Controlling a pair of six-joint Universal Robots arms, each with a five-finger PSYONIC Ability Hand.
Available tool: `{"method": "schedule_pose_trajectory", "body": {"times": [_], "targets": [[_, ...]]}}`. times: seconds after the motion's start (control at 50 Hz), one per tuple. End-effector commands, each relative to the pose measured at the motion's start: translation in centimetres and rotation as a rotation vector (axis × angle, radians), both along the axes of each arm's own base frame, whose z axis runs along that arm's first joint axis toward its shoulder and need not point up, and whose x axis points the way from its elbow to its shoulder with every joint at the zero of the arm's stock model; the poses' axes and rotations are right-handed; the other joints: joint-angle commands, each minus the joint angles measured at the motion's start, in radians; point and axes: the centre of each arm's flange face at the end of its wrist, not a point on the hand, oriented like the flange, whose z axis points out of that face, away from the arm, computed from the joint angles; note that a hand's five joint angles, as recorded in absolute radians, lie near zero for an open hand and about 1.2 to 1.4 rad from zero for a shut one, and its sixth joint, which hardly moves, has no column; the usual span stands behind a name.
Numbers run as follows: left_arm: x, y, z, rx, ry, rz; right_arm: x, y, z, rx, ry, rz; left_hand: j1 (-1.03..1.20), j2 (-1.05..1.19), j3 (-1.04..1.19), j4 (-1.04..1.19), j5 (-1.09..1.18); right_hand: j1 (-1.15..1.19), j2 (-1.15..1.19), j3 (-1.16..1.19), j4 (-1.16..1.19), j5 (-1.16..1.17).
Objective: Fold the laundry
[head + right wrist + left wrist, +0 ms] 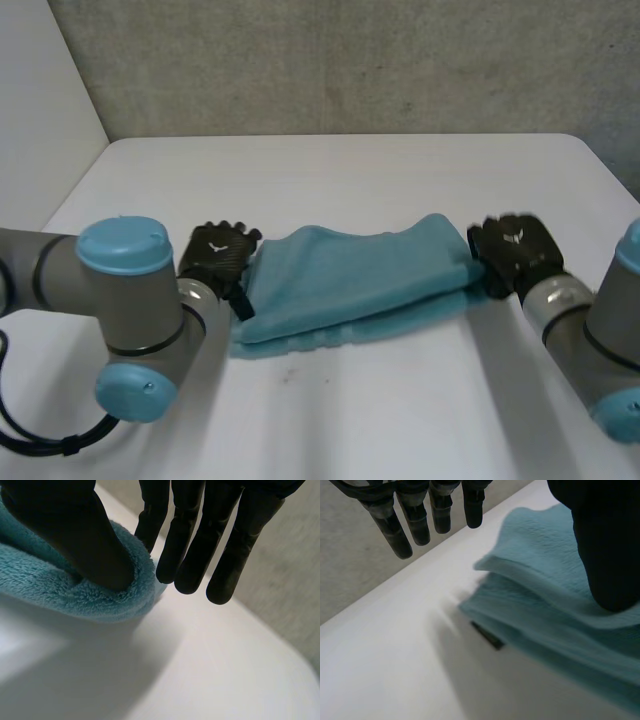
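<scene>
Blue-green and soft, the towel is laid in the middle of the white table, already folded into a long shape with its layers stacked. The left hand is set at the towel's left end and the right hand at its right end, most likely so both ends can be pressed flat or taken up together for another fold. On each hand the fingers are held straight and off the cloth, so nothing is gripped. Only the thumbs are laid on top of the towel, and the right one is pressed into the rounded end. At the towel's near edge a lower layer sticks out a bit. Plenty of bare table is seen on the far side and the near side, so a fold could be made either way.
</scene>
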Motion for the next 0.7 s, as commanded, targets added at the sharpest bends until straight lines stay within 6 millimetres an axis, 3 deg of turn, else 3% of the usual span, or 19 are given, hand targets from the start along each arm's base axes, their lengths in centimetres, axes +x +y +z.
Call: {"method": "schedule_pose_trajectory", "body": {"times": [0.02,0.04,0.06,0.1,0.12,0.16,0.22,0.26,0.28,0.32,0.38,0.42,0.44,0.48,0.5,0.52,0.54,0.62,0.7], "targets": [[2.8,0.9,3.2,-0.046,0.004,0.107,7.3,2.0,4.9,-0.147,-0.032,0.204,-0.022,-0.031,-0.043,-0.032,-0.048,0.491,0.215,0.215,0.205,0.257],[3.5,0.8,3.7,-0.054,0.007,0.127,10.0,3.6,5.3,-0.148,-0.040,0.284,-0.022,-0.031,-0.043,-0.032,-0.048,0.491,0.215,0.215,0.205,0.257],[3.5,0.8,3.7,-0.054,0.007,0.128,10.1,3.6,5.3,-0.149,-0.040,0.285,-0.022,-0.031,-0.043,-0.032,-0.048,0.491,0.215,0.215,0.205,0.257],[4.0,0.9,4.1,-0.061,0.011,0.140,14.7,6.8,4.7,-0.130,-0.042,0.428,-0.022,-0.031,-0.043,-0.032,-0.048,0.491,0.215,0.215,0.205,0.257],[4.4,1.1,4.5,-0.068,0.014,0.148,14.7,6.8,4.7,-0.129,-0.042,0.429,-0.022,-0.031,-0.043,-0.032,-0.048,0.491,0.215,0.215,0.205,0.257],[4.7,1.2,4.7,-0.069,0.015,0.154,18.1,9.8,3.9,-0.118,-0.045,0.545,-0.022,-0.031,-0.043,-0.032,-0.048,0.491,0.215,0.215,0.205,0.257],[5.3,1.3,4.6,-0.064,0.011,0.169,19.3,11.2,3.3,-0.112,-0.046,0.595,-0.022,-0.031,-0.043,-0.032,-0.048,0.491,0.215,0.215,0.205,0.257],[5.6,1.2,4.8,-0.068,0.014,0.178,20.9,13.7,0.1,-0.050,-0.014,0.681,-0.022,-0.031,-0.043,-0.032,-0.048,0.491,0.215,0.215,0.205,0.257],[5.6,1.2,4.8,-0.068,0.014,0.178,20.9,13.8,0.0,-0.049,-0.014,0.681,-0.022,-0.031,-0.043,-0.032,-0.048,0.491,0.215,0.215,0.205,0.257],[5.7,1.2,5.1,-0.074,0.018,0.180,21.1,15.1,-3.7,0.040,0.049,0.709,-0.022,-0.031,-0.043,-0.032,-0.048,0.491,0.215,0.215,0.205,0.257],[5.6,1.0,5.6,-0.090,0.027,0.179,20.9,14.9,-4.3,0.063,0.070,0.693,-0.022,-0.031,-0.043,-0.032,-0.048,0.491,0.215,0.215,0.205,0.257],[5.1,0.8,6.2,-0.107,0.049,0.170,20.5,14.0,-2.2,0.033,0.056,0.630,-0.022,-0.031,-0.043,-0.032,-0.048,0.192,-0.084,-0.084,-0.094,-0.042],[5.1,0.8,6.2,-0.107,0.049,0.170,20.5,14.0,-2.2,0.033,0.056,0.629,-0.022,-0.031,-0.043,-0.032,-0.048,0.190,-0.086,-0.087,-0.097,-0.044],[4.7,0.6,6.8,-0.126,0.072,0.164,19.5,12.0,1.9,-0.034,-0.021,0.534,-0.022,-0.031,-0.043,-0.032,-0.048,-0.461,-0.737,-0.738,-0.747,-0.695],[4.4,0.3,7.5,-0.146,0.099,0.161,19.5,11.9,1.9,-0.035,-0.021,0.534,-0.022,-0.031,-0.043,-0.032,-0.048,-0.465,-0.741,-0.741,-0.751,-0.699],[3.9,0.1,8.4,-0.165,0.134,0.153,18.5,10.2,3.8,-0.043,-0.081,0.474,-0.022,-0.031,-0.043,-0.032,-0.048,-0.730,-1.007,-1.007,-1.017,-0.965],[3.9,0.1,8.4,-0.165,0.134,0.153,18.5,10.2,3.8,-0.043,-0.082,0.473,-0.022,-0.031,-0.043,-0.032,-0.048,-0.730,-1.007,-1.007,-1.017,-0.965],[1.4,0.0,9.7,-0.163,0.257,0.098,15.5,7.6,7.3,0.012,-0.288,0.353,-0.022,-0.031,-0.043,-0.032,-0.048,-0.730,-1.007,-1.007,-1.017,-0.965],[-0.6,0.8,8.8,-0.094,0.307,0.031,13.8,5.5,7.4,0.109,-0.433,0.267,-0.022,-0.031,-0.043,-0.032,-0.048,-0.730,-1.007,-1.007,-1.017,-0.965]]}}
